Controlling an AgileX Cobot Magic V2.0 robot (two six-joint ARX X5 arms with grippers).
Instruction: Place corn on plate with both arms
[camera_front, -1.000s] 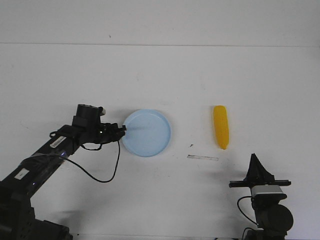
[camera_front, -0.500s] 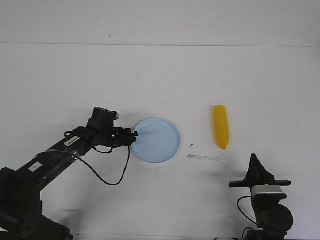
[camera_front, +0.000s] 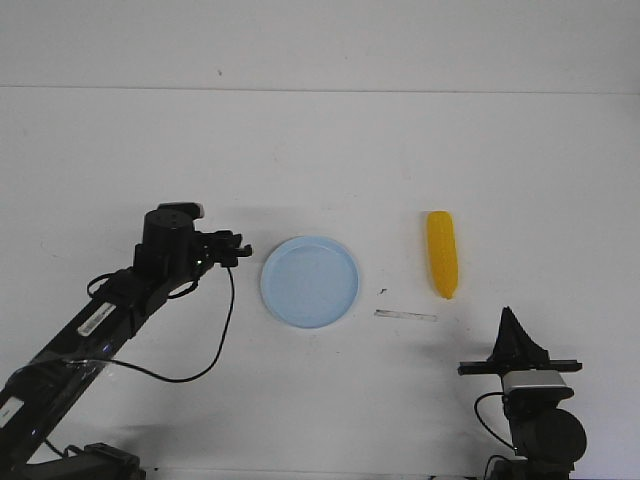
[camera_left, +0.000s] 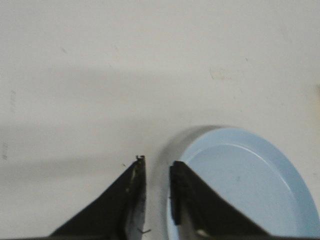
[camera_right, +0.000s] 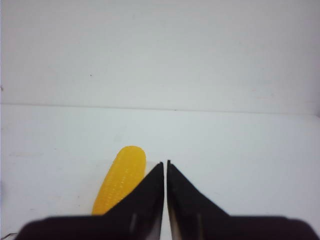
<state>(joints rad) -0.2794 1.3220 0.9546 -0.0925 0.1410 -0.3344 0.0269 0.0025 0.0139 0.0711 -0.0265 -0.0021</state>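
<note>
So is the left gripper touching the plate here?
Apart. The front view shows bare table between the left gripper and the plate.

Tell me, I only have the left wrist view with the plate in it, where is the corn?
Observer: In the front view the corn lies on the table, right of the plate and apart from it.
Operator: Which way does its tip point?
Observer: Its pointed end faces the robot's side of the table.
Operator: Is the right end effector holding it?
Observer: No. The right end effector is shut and empty, with the corn lying just beyond it, untouched.
</note>
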